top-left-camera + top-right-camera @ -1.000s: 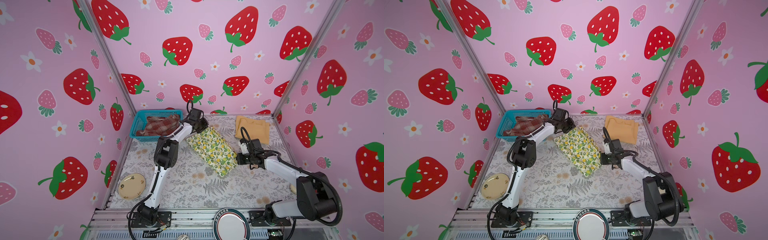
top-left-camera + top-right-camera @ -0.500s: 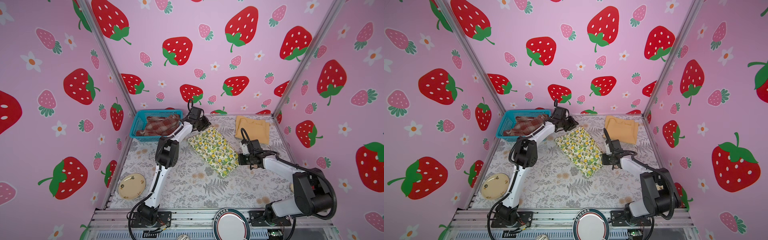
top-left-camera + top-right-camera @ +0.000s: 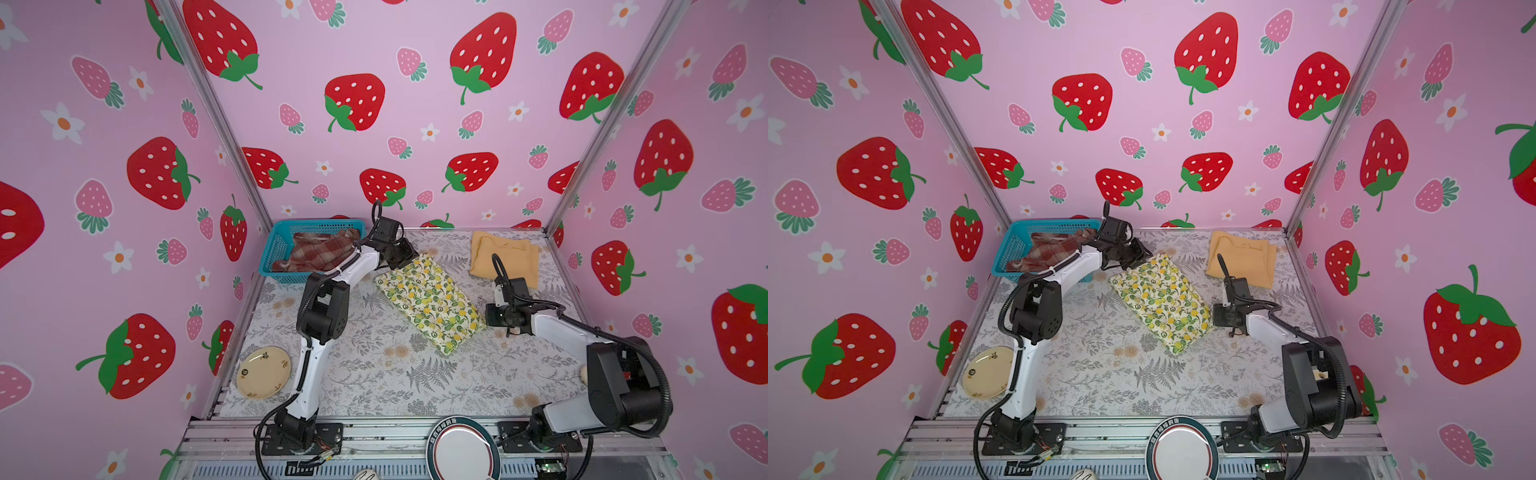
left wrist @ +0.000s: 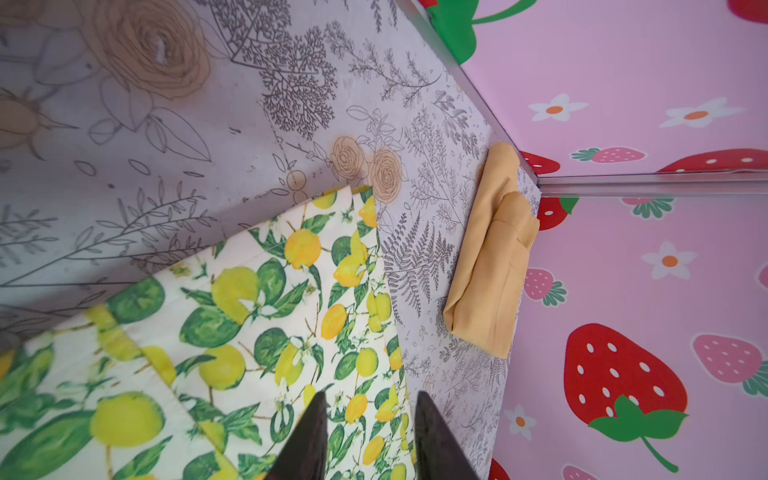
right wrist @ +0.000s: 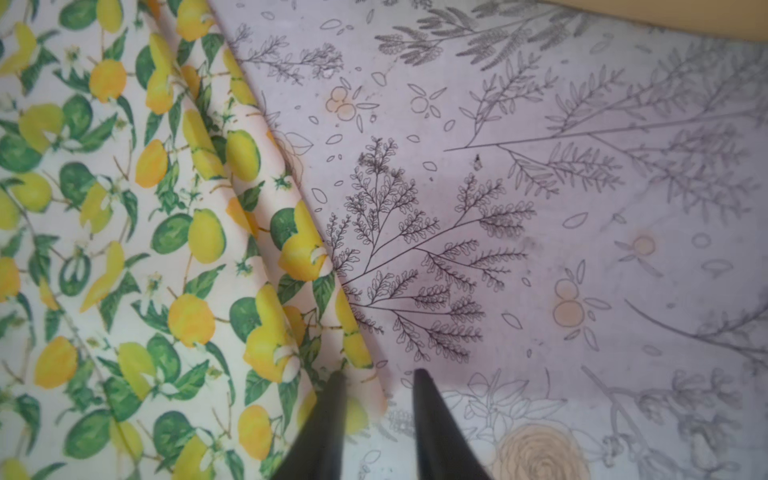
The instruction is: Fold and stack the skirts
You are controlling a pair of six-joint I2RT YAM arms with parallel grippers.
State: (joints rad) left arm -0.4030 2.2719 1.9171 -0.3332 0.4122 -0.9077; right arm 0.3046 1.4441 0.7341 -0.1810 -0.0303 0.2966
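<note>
The lemon-print skirt (image 3: 430,303) (image 3: 1160,301) lies folded flat mid-table. My left gripper (image 3: 405,257) (image 4: 370,399) hovers at its far corner, open, with only cloth showing under the gap. At the skirt's near right corner is my right gripper (image 3: 488,316) (image 5: 378,376), also open, the cloth's edge (image 5: 365,399) lying loose beneath it. The mustard-yellow skirt (image 3: 505,257) (image 4: 490,266) rests folded at the back right. The plaid skirt (image 3: 322,251) (image 3: 1054,249) is bunched in the basket.
The teal mesh basket (image 3: 274,249) stands at the back left by the wall. A cream plate (image 3: 264,372) lies at the front left. A round white disc (image 3: 461,449) sits on the front rail. Pink walls close three sides.
Both grippers have opened and let go of the lemon-print skirt, which now lies flat. The arms have barely moved.
</note>
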